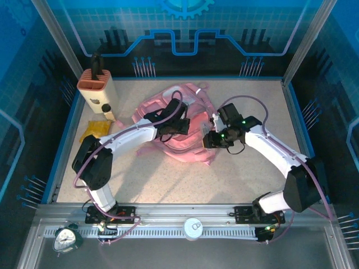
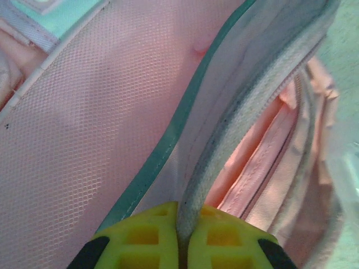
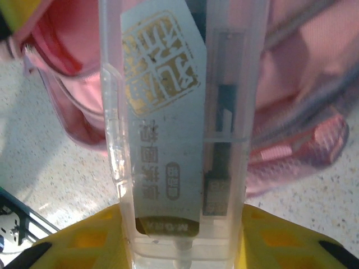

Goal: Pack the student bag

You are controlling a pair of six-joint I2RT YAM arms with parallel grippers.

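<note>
The left gripper (image 2: pixel 182 227) is clamped on the student bag (image 1: pixel 188 147) zipper edge (image 2: pixel 241 106); the right gripper (image 3: pixel 182 238) grips a clear case (image 3: pixel 179 112) alongside.

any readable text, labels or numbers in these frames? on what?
Paper label inside the clear case held by the right gripper: a gold seal-style stamp and a column of dark Chinese characters, too blurred to quote.
Gold strip at the label's near end: tiny letters, unreadable.
Clock: dial numbers too small to read.
Pink backpack and knife block: no text visible.
</note>
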